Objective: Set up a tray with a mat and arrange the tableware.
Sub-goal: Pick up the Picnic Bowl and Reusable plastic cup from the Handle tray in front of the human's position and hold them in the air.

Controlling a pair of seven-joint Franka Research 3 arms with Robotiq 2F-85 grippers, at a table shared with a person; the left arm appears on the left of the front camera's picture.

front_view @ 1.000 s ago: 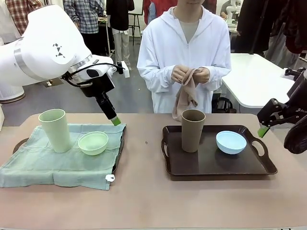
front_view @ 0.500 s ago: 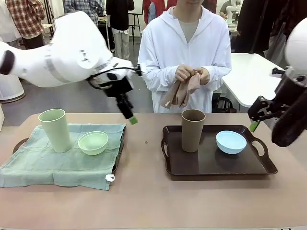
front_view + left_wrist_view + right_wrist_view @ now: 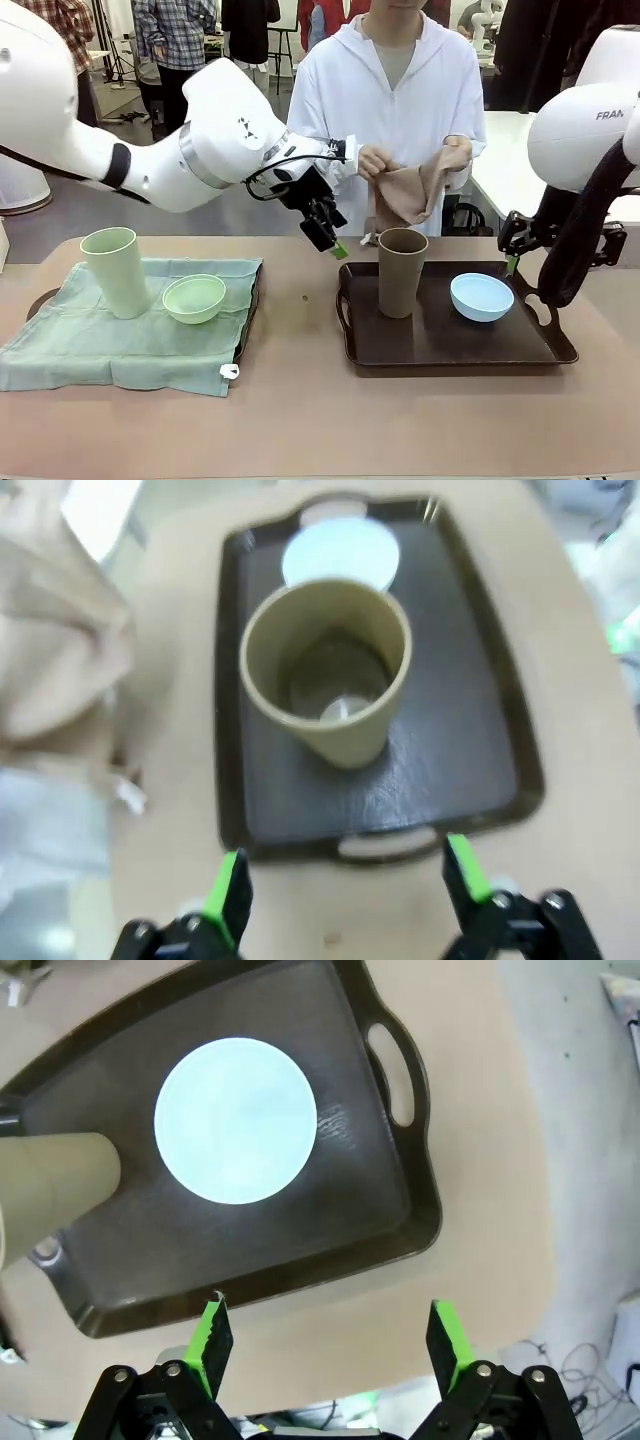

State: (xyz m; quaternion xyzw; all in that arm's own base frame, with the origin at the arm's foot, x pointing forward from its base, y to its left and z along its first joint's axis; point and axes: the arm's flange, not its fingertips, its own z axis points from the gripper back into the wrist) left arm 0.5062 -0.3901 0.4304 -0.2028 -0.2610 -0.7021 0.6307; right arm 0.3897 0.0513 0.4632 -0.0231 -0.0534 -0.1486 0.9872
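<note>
Two trays on surface [image 3: 300, 420], front view: left tray [image 3: 249, 312] under green mat [image 3: 80, 345], carrying pale green cup [image 3: 113, 270] and pale green bowl [image 3: 194, 298]. Dark right tray [image 3: 450, 345] carries brown cup [image 3: 402, 272] and light blue bowl [image 3: 482, 296], apart. Left pincer [image 3: 335, 245] near right tray's far left corner; right pincer [image 3: 512, 262] near its right handle. Person [image 3: 390, 90] holds beige cloth [image 3: 408, 195].
Left wrist view: pincer wide, empty, above tray handle; brown cup upright beyond.
Right wrist view: pincer wide, empty, just off tray edge; light blue bowl ahead.
</note>
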